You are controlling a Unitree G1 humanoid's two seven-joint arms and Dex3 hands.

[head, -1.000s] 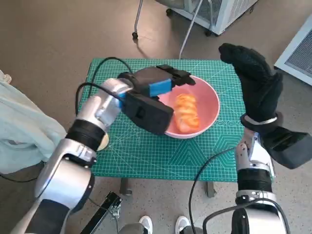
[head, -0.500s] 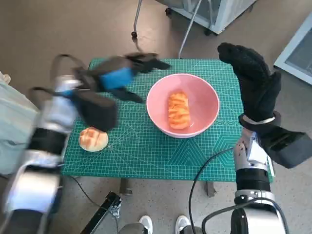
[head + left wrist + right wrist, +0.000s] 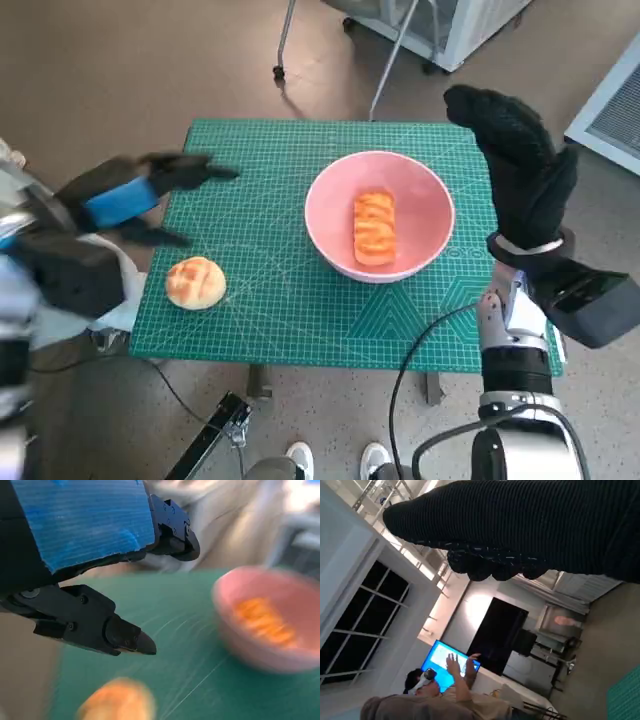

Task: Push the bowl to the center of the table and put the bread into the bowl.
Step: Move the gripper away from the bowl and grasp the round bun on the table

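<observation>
1. Leftward, my left hand (image 3: 140, 195) hangs over the table's left edge, its black fingers (image 3: 125, 639) spread apart and holding nothing; blue tape covers its back.
2. My right hand (image 3: 520, 165) is raised upright beside the table's right edge, in its black knitted glove (image 3: 530, 525); its fingers are extended together, touching nothing and holding nothing.
3. Pink bowl (image 3: 325, 235): it stands on the mat a little right of the middle, apart from both hands.
4. Bread (image 3: 375, 228): an orange-glazed, ridged loaf lies lengthwise in the bottom of the bowl; the left wrist view shows it blurred inside the pink rim.
5. Round bun (image 3: 195, 282): golden, lying on the mat near the front left corner, well apart from the bowl and below my left hand.
6. Green cutting mat (image 3: 290, 310): gridded, it covers the small table.
7. Floor (image 3: 120, 70): brown, with a white appliance (image 3: 455, 25) beyond the table and pale cloth (image 3: 112, 310) at the left edge.
8. Right wrist view: a person (image 3: 435, 700) sits before a lit blue screen (image 3: 452, 662), both hands raised.
</observation>
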